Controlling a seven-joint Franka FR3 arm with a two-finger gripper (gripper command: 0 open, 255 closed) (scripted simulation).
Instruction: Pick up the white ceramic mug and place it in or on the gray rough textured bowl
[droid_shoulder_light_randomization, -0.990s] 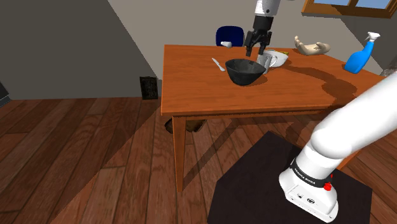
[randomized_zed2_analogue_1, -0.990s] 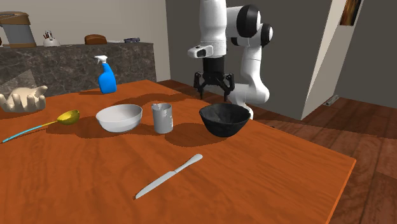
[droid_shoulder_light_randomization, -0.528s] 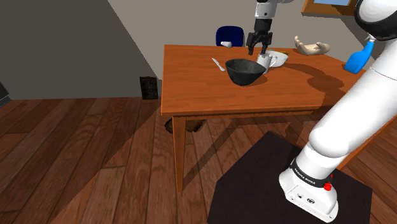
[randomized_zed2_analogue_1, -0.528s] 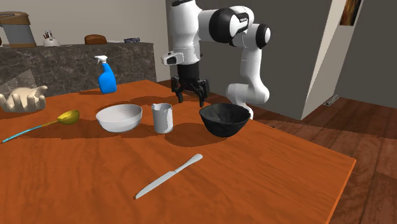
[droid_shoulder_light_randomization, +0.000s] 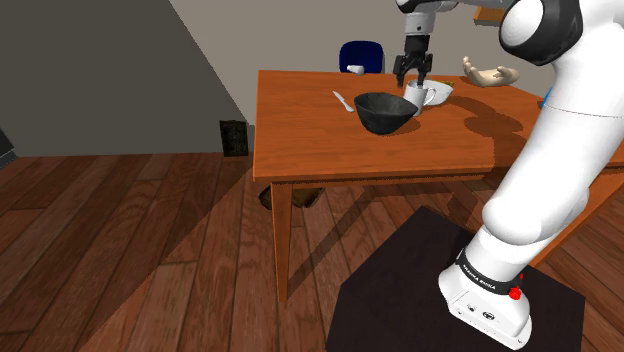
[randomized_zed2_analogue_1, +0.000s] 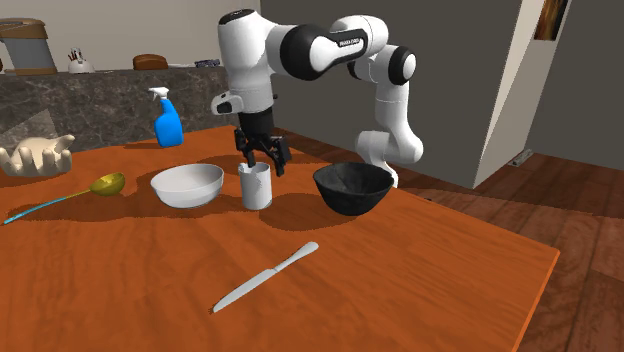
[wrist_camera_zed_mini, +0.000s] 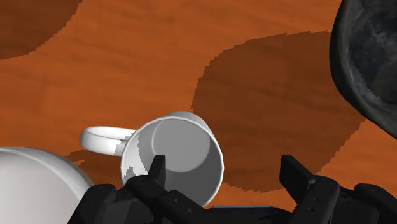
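Note:
The white mug (randomized_zed2_analogue_1: 255, 186) stands upright on the wooden table (randomized_zed2_analogue_1: 400, 270), between a white bowl (randomized_zed2_analogue_1: 187, 184) and the dark rough bowl (randomized_zed2_analogue_1: 351, 188). My gripper (randomized_zed2_analogue_1: 260, 160) hangs open just above the mug's rim. In the wrist view the mug (wrist_camera_zed_mini: 172, 156) lies under one finger (wrist_camera_zed_mini: 156, 170), its handle turned toward the white bowl (wrist_camera_zed_mini: 32, 184). The other finger (wrist_camera_zed_mini: 296, 177) is over bare table, toward the dark bowl (wrist_camera_zed_mini: 369, 57). In the shoulder view the gripper (droid_shoulder_light_randomization: 413, 72) is above the mug (droid_shoulder_light_randomization: 415, 96), behind the dark bowl (droid_shoulder_light_randomization: 385, 112).
A knife (randomized_zed2_analogue_1: 265, 276) lies near the table's front in the second exterior view. A gold spoon (randomized_zed2_analogue_1: 70, 195), a blue spray bottle (randomized_zed2_analogue_1: 167, 118) and a hand-shaped holder (randomized_zed2_analogue_1: 35, 156) sit toward that view's left. A stone counter stands behind.
The gripper has travelled from above the dark bowl, across to above the mug, and come lower. It stays open. Mug and bowls have not moved.

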